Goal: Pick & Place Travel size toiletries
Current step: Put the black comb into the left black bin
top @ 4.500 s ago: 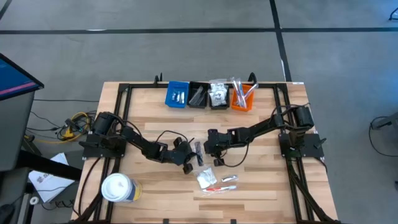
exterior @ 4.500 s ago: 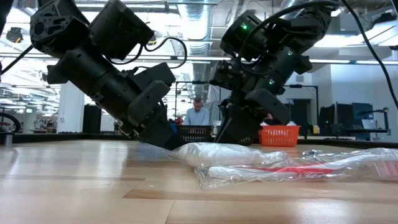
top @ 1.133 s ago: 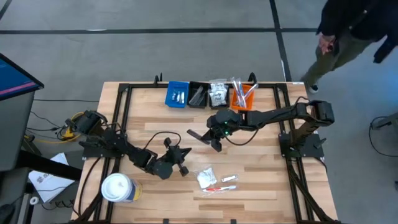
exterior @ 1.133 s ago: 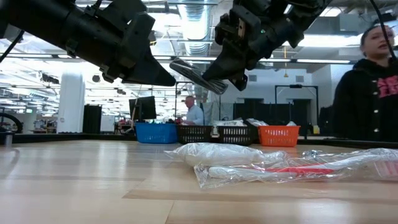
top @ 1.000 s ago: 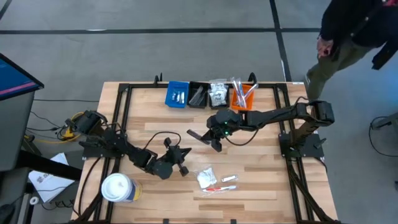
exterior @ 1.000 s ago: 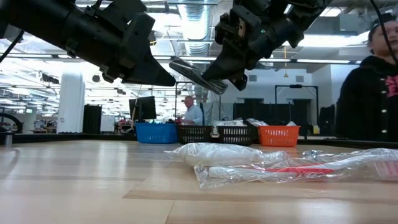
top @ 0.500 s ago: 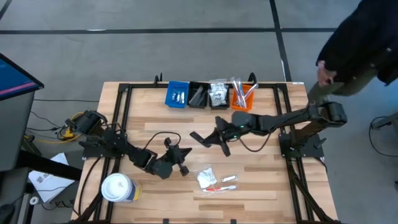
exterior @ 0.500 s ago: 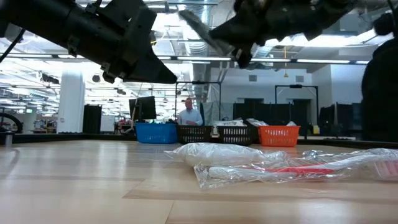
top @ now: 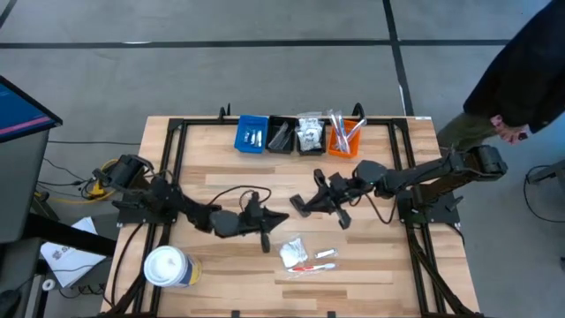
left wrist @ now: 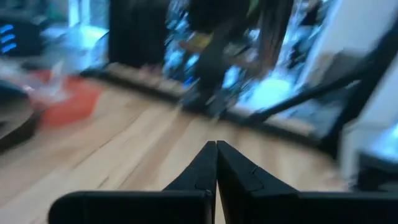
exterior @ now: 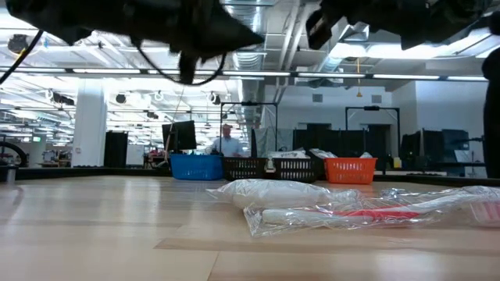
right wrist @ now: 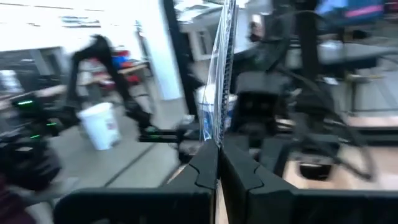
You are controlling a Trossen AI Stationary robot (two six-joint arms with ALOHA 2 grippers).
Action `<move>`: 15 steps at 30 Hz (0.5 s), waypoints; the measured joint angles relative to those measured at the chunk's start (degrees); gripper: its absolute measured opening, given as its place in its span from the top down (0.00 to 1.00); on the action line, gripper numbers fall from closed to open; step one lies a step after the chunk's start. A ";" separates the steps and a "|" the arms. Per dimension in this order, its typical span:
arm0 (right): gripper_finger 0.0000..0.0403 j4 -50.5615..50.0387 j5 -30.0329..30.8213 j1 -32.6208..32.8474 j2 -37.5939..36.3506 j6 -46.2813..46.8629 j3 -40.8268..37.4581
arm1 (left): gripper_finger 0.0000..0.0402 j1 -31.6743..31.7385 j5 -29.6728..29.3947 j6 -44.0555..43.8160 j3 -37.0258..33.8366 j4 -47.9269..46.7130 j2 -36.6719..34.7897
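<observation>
While your right gripper point(top: 303, 207) hangs above the middle of the table, its fingers are pressed tight on a thin wrapped comb point(right wrist: 219, 93), so the job now, as I judge it, is the handover to your left gripper. Then take it to the black bin point(top: 282, 135), which seems to hold the other combs, between the blue bin point(top: 252, 134) and the orange bin point(top: 344, 141). Come in high over the rim, turn the comb along the length of the bin, and let go only once it is low inside, because such a light strip will flutter off course. Your left gripper point(top: 279, 217) is closed on nothing and is moving towards the right one; open it to take the comb. Only the right wrist view shows the comb plainly, standing straight up from the pinched fingertips; from above it is just a dark sliver. The overhead view shows what remains on the table: a white sachet point(top: 292, 253) and two wrapped toothbrushes point(top: 315, 264) near the front edge. It also shows a person point(top: 530, 62) beside the table's right side.
</observation>
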 joint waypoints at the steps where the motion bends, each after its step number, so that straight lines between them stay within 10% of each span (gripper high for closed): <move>1: 1.00 0.70 -1.50 0.02 0.01 0.36 -0.04 | 1.00 0.34 2.02 1.34 0.00 3.17 0.00; 15: 1.00 0.90 -5.99 0.39 0.04 0.55 -0.06 | 0.84 4.03 11.28 5.06 0.50 17.79 -0.02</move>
